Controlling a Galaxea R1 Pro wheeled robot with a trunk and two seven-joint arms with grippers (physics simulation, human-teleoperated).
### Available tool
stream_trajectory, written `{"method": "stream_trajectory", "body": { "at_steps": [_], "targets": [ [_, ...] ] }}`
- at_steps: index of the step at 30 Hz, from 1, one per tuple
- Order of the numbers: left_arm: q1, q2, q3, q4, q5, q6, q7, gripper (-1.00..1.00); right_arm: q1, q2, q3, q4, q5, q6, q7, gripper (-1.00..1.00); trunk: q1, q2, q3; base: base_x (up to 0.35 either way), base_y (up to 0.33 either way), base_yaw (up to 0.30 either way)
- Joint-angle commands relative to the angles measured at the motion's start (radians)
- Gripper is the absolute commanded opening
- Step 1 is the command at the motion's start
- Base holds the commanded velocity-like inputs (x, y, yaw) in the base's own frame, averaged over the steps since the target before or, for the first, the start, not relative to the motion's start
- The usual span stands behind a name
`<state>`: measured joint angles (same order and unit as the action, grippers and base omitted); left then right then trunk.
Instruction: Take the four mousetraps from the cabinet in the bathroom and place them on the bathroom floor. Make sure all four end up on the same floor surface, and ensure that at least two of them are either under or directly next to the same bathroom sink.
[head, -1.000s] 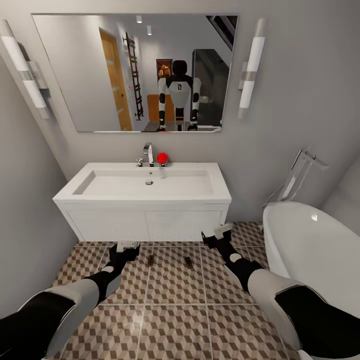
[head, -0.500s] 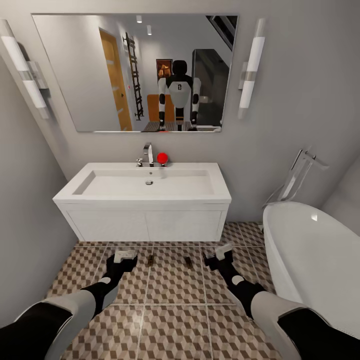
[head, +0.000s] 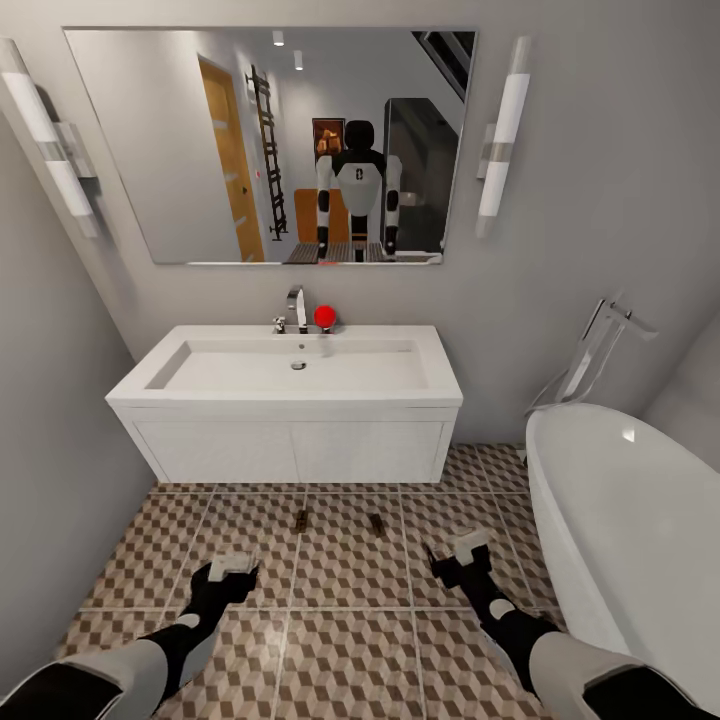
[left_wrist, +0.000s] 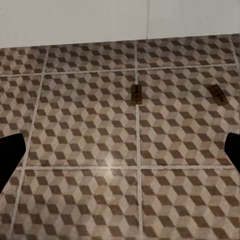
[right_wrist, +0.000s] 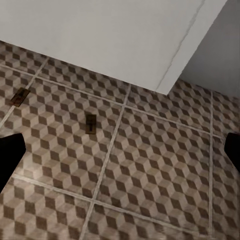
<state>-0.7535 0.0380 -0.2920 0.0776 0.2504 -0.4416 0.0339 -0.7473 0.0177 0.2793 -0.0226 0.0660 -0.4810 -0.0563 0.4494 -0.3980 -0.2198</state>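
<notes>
Two mousetraps lie on the bathroom floor (head: 350, 580) just in front of the white sink (head: 300, 375): one small brown board (head: 299, 519) and another (head: 377, 523) to its right. The left wrist view shows the same two mousetraps, one (left_wrist: 136, 93) and the other (left_wrist: 216, 94); the right wrist view shows them too, one (right_wrist: 91, 123) and the other (right_wrist: 19, 96). My left gripper (head: 230, 568) hovers open over the tiles, nearer to me than the traps, with nothing between its fingers (left_wrist: 10, 155). My right gripper (head: 463, 552) is likewise open and empty. The cabinet is in view.
A white oval bathtub (head: 630, 520) with a chrome floor tap (head: 595, 360) stands at the right. A grey wall closes the left side. Above the sink hangs a mirror (head: 270, 145); a red ball (head: 323, 316) sits beside the chrome tap (head: 296, 308).
Both arms have drawn back from the sink front toward me. The two mousetraps stay where they lay on the tiles.
</notes>
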Motion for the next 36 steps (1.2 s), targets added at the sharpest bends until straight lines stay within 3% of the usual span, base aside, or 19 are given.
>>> {"method": "stream_trajectory", "body": {
  "at_steps": [1,7,12,26,36],
  "targets": [
    [0.007,0.003,-0.009,0.004,0.005,-0.006,0.002,1.0,0.01,-0.004,0.002,0.001,-0.002,-0.003,-0.006,1.0,0.001,-0.002,-0.002,0.0,0.0,0.0],
    [0.073,0.032,-0.008,0.004,0.006,-0.012,0.002,1.0,0.074,-0.021,0.002,0.002,-0.101,-0.04,-0.002,1.0,0.001,-0.002,-0.002,0.0,0.0,0.0],
    [0.117,0.048,-0.008,0.005,0.006,-0.022,0.001,1.0,0.114,-0.027,0.002,0.004,-0.146,-0.069,0.0,1.0,0.001,-0.002,-0.002,0.0,0.0,0.0],
    [0.231,0.074,-0.008,0.004,0.007,-0.089,0.005,1.0,0.179,-0.027,0.003,0.004,-0.169,-0.081,-0.002,1.0,0.001,-0.002,-0.002,0.0,0.0,0.0],
    [0.245,0.053,-0.007,0.003,0.023,-0.136,0.04,1.0,0.184,-0.024,0.003,0.004,-0.17,-0.08,-0.006,1.0,0.001,-0.002,-0.002,0.0,0.0,0.0]
  ]
}}
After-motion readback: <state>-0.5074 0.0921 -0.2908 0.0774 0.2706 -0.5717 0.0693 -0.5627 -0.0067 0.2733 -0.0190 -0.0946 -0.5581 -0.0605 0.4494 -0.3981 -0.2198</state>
